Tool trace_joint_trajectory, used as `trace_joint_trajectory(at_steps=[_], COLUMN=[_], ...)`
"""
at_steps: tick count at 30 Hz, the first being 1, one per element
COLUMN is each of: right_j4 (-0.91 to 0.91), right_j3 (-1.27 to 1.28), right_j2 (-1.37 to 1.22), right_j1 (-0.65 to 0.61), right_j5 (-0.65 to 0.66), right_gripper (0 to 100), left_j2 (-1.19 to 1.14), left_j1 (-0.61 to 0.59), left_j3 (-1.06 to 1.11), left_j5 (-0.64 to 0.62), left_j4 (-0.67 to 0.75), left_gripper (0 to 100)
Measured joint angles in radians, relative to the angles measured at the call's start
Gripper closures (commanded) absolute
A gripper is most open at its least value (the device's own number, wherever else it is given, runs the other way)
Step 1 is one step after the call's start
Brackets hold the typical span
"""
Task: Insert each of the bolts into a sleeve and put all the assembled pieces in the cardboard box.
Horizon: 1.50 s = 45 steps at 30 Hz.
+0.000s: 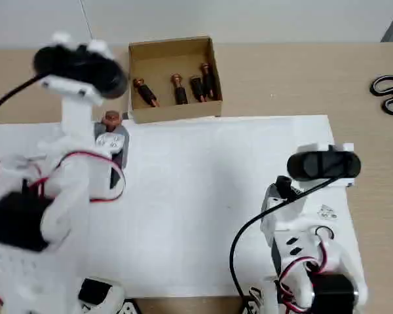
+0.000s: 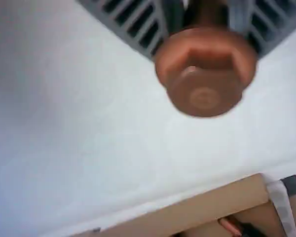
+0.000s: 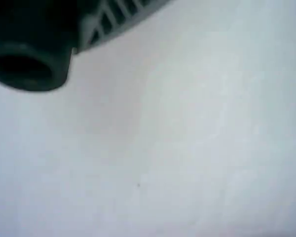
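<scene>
A copper bolt [image 2: 204, 74] is held head-out by my left gripper [image 2: 203, 12], which is shut on its shank between grey ribbed fingers [image 2: 130, 17]. In the high view this bolt [image 1: 111, 118] and left gripper [image 1: 111, 139] sit just left of the cardboard box [image 1: 172, 44], over the white sheet's far left corner. Several assembled bolt-and-sleeve pieces [image 1: 179, 89] lie inside the box. My right gripper [image 1: 281, 191] is at the sheet's near right, shut on a black sleeve [image 3: 29, 54] whose open end faces the camera.
A white sheet [image 1: 209, 196] covers most of the tan table. Black scissors [image 1: 390, 91] lie at the far right. The box's cardboard wall [image 2: 212, 207] runs close beyond the bolt in the left wrist view.
</scene>
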State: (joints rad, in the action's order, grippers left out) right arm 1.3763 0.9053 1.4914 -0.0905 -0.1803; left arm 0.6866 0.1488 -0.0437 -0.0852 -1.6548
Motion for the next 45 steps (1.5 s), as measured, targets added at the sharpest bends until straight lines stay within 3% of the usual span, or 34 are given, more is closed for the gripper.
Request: trace_joint_trajectory(at_steps=[5,13,22,29,36,45], right_j4=[-0.140,-0.216,-0.296,-0.531,-0.695,-0.764], right_j3=[0.175,0.339,0.470,0.605,0.689,0.727], right_j2=[0.161,0.305,0.310,0.310,0.310,0.308], right_j1=[0.000,-0.003,-0.242,-0.419,-0.580,-0.680], right_j5=[0.061,0.107,0.107,0.107,0.150,0.247], right_gripper=[99.6,99.6,99.6,99.6,99.6,99.6], left_j2=[0.218,0.671,1.076,1.111,1.117,1.117], left_j1=[0.000,0.000,0.000,0.002,0.147,0.235], left_j3=[0.247,0.723,1.142,1.195,1.197,1.197], left_j5=[-0.086,-0.098,-0.244,-0.348,-0.451,-0.483], left_j4=[0.094,0.368,0.594,0.658,0.743,0.795], left_gripper=[99,99,99,99,99,99])
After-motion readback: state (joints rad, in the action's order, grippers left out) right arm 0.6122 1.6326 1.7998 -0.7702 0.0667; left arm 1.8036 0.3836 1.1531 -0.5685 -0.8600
